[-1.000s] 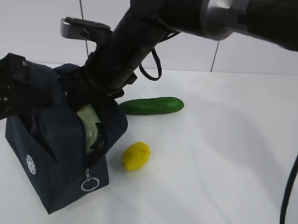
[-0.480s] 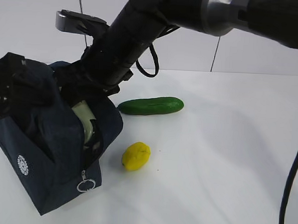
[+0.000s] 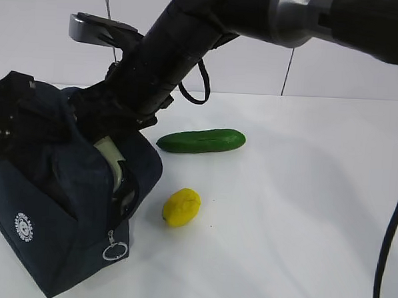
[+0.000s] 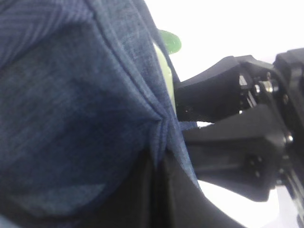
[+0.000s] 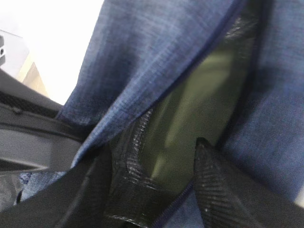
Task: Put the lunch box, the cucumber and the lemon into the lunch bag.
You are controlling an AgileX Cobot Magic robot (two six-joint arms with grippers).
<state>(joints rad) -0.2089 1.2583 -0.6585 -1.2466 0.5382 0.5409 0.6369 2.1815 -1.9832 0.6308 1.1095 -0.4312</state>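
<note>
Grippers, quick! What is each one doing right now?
Left gripper: pressed against the lunch bag; grip cannot be told.
Right gripper: inside the bag around the lunch box; fingers apart, whether gripping cannot be told.

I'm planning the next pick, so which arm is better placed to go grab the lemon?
Probably the right. Its end effector is at the lunch bag opening over the lunch box, on the side where the lemon and cucumber lie. The left end effector is at the left side of the bag, apparently holding its fabric.

Robot test bench in a lab-type room. A bare white table (image 3: 302,214) fills the lower frame. A plain white panelled wall (image 3: 52,21) spans the top.
</note>
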